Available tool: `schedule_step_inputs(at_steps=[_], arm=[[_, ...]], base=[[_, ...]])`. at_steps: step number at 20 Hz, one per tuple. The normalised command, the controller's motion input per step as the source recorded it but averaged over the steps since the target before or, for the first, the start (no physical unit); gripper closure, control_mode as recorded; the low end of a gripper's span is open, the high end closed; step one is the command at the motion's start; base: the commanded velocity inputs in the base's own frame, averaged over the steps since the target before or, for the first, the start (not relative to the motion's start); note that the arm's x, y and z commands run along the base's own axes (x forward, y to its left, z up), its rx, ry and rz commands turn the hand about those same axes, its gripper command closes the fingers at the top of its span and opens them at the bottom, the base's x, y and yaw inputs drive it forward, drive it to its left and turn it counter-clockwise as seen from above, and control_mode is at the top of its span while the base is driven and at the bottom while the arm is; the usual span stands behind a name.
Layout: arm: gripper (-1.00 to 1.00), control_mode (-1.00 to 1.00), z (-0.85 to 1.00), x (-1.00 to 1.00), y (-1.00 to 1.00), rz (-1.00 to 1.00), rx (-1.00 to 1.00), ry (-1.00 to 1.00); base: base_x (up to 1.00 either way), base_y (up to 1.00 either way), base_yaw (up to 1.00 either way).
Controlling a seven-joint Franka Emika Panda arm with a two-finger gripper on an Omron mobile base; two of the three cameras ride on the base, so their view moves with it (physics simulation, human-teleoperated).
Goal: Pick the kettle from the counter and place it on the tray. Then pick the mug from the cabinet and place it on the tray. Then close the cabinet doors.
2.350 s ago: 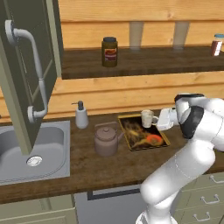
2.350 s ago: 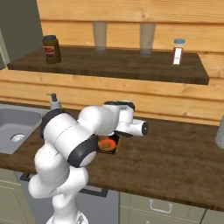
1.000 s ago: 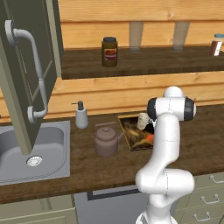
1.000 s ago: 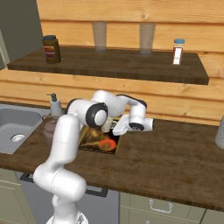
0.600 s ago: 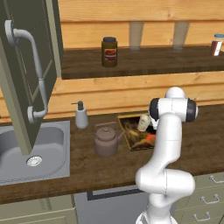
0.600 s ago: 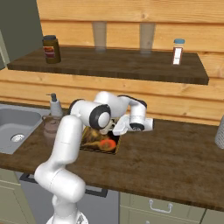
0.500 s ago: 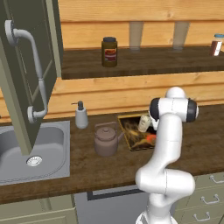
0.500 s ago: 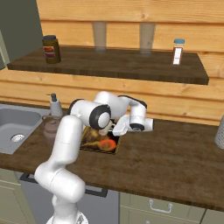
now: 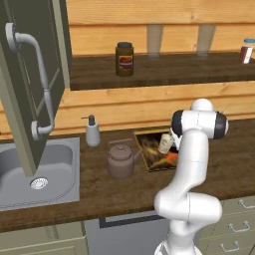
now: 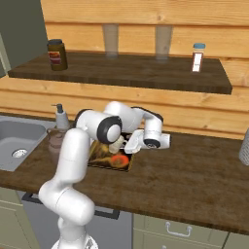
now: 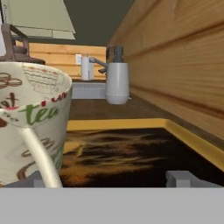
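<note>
The cream mug with printed lettering leans towards my gripper on the tray, which is dark inside with a yellow rim. My gripper is open low over the tray, its fingers spread wide, with the mug close against the left one. From the right base view the gripper points left at the mug on the tray. The brown kettle sits on the counter just left of the tray. One cabinet door hangs open at upper left.
A white soap dispenser stands by the wall behind the kettle, and the steel sink lies left of it. A wooden shelf above carries a dark jar, two glasses and a small shaker.
The arm swung in and set the mug down on the tray. In the last second it has held still while the fingers parted from the mug.
</note>
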Motion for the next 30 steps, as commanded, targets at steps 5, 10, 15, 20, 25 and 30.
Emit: schedule_step_inputs(at_steps=[5, 10, 15, 20, 25, 30], arm=[[-1.0, -1.0, 0.08, 0.04, 0.03, -0.13, -0.09, 0.0], [-1.0, -1.0, 0.1, 0.13, -0.01, -0.21, -0.15, 0.02], [-1.0, -1.0, 0.02, 0.16, -0.01, -0.26, -0.17, 0.04], [-1.0, -1.0, 0.0, 0.18, 0.0, -0.21, -0.14, 0.0], [-1.0, -1.0, -0.01, 0.11, 0.01, -0.18, -0.14, 0.0], [-1.0, -1.0, -0.14, -0.01, 0.0, -0.05, -0.09, -0.06]], base=[[0.0, 0.0, 0.0], [0.0, 0.0, 0.0], [0.0, 0.0, 0.0], [0.0, 0.0, 0.0], [0.0, 0.0, 0.0], [0.0, 0.0, 0.0]])
